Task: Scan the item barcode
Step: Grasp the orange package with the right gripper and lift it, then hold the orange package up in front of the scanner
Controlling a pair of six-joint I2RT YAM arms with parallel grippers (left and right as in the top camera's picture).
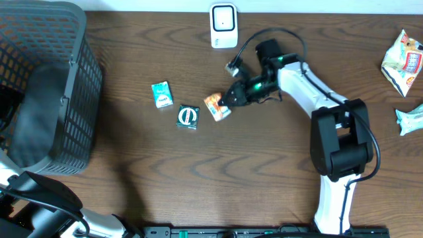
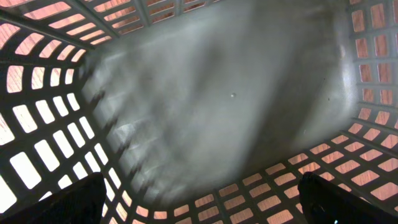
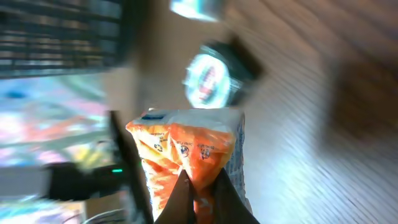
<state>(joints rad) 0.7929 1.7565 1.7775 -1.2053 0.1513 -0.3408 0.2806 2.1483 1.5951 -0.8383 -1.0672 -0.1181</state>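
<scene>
An orange snack packet [image 1: 216, 106] is pinched in my right gripper [image 1: 229, 99] near the table's middle. In the right wrist view the two dark fingers [image 3: 177, 202] are shut on the lower edge of the packet [image 3: 186, 146], which stands up in front of the camera. I cannot make out a barcode on it. A white scanner [image 1: 223, 25] stands at the far edge, apart from the packet. My left gripper [image 2: 199, 202] is open inside the grey basket [image 2: 230, 93], with nothing between its fingers [image 2: 68, 202].
The grey mesh basket [image 1: 66, 86] fills the left side. A teal packet [image 1: 162, 94] and a square green-and-white item [image 1: 188, 116] lie just left of the held packet. Two snack bags [image 1: 403, 63] lie at the right edge.
</scene>
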